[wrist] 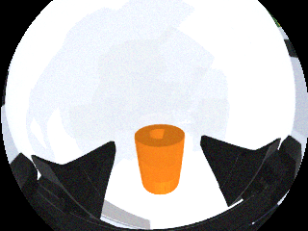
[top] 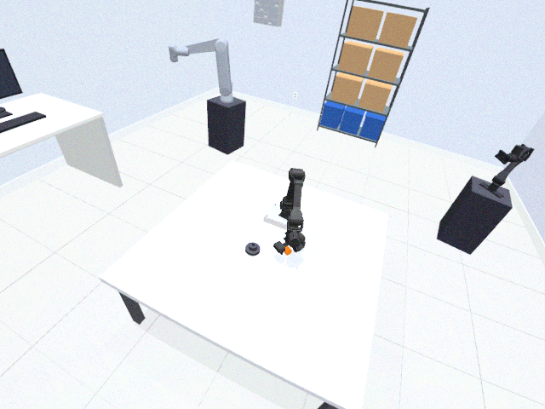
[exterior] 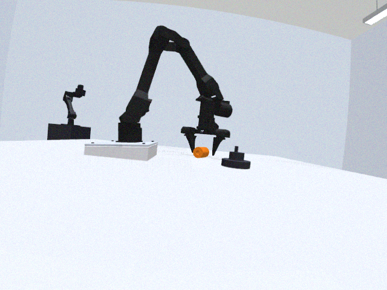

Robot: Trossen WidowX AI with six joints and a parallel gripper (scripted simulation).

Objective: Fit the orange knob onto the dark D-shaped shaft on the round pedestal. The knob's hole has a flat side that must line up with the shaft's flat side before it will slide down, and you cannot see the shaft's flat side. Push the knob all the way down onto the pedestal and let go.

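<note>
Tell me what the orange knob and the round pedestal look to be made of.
Orange knob: probably satin plastic, given its even color and soft shading. Round pedestal: matte black, no glints; plastic or coated metal, I can't tell.

flat side of the shaft point(exterior: 236, 148) indiscernible, white table point(exterior: 187, 218) cropped, ceiling lamp point(exterior: 376, 16) cut off

The knob point(top: 288, 250) point(exterior: 201, 152) point(wrist: 160, 159) lies on its side on the counter point(top: 246, 290) point(exterior: 193, 218) point(wrist: 159, 63), near the pedestal point(top: 252, 249) point(exterior: 235, 163), between the hand's point(top: 288, 248) point(exterior: 204, 153) point(wrist: 158, 141) fingers
</note>
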